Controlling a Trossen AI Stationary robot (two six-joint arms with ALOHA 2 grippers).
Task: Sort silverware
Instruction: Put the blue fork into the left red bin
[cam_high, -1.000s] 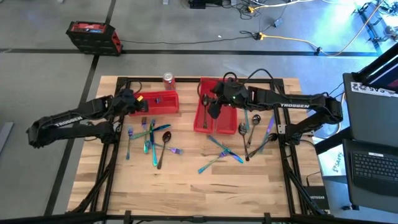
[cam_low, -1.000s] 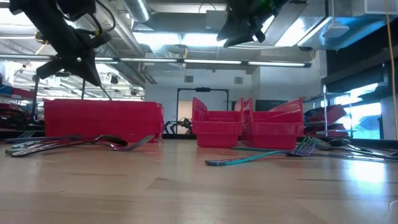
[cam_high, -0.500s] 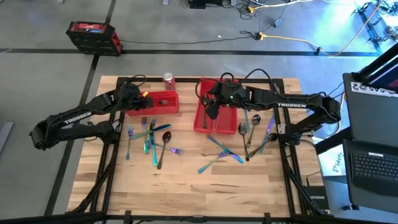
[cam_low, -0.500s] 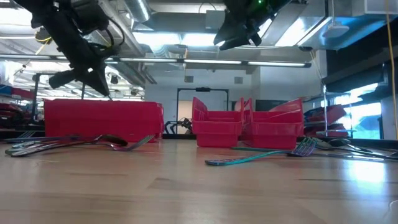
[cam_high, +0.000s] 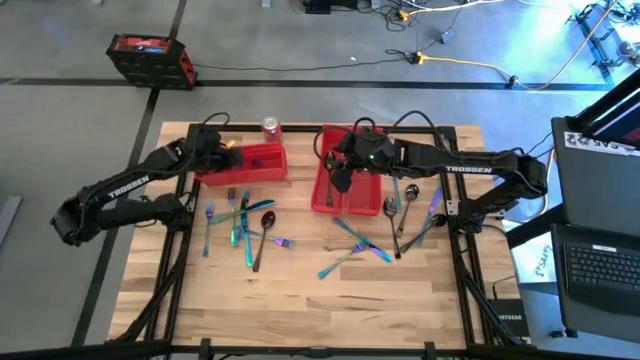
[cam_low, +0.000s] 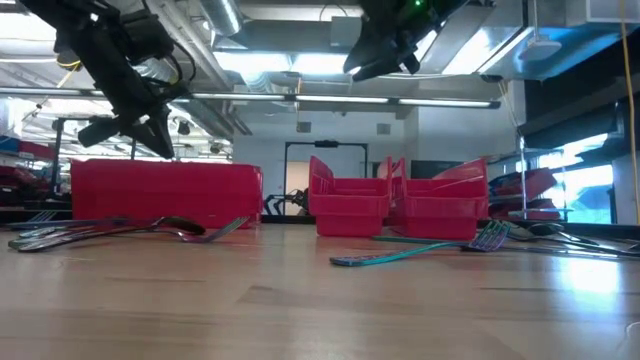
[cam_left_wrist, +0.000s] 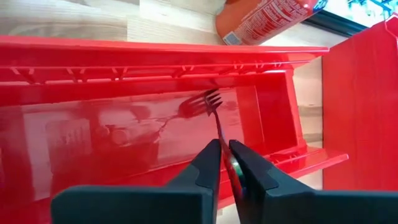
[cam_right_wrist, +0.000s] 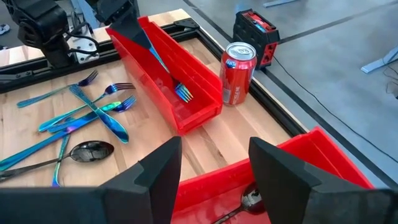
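Note:
My left gripper (cam_high: 222, 156) hangs over the left end of the left red bin (cam_high: 250, 166), shut on a blue fork (cam_right_wrist: 166, 73). The fork's tines (cam_left_wrist: 208, 101) point down into that bin. My right gripper (cam_high: 340, 178) hovers open above the red bins at the table's middle (cam_high: 322, 192), with nothing between its fingers (cam_right_wrist: 211, 167). Loose iridescent silverware lies on the wood in three heaps: left (cam_high: 240, 225), middle (cam_high: 355, 245) and right (cam_high: 410, 205). One dark spoon (cam_right_wrist: 252, 199) lies in the bin under my right gripper. My left gripper pinches the fork's handle (cam_left_wrist: 225, 155) between its two fingers, which slant down from the table's left. The fork runs on forward in line with the fingers. Its tines are low inside the bin; whether they touch the floor I cannot tell.
A red soda can (cam_high: 271, 128) stands just beyond the left bin's far right corner. The table's dark frame rails (cam_high: 180, 250) run along both sides. The near third of the wooden top (cam_high: 310, 310) is bare. A laptop (cam_high: 600, 265) sits off the right edge.
My left gripper has swung with the fork toward the table's far edge and sunk a little, coming over the left bin's left end; its wrist has rolled slightly. The fork's tines are now down inside the bin.

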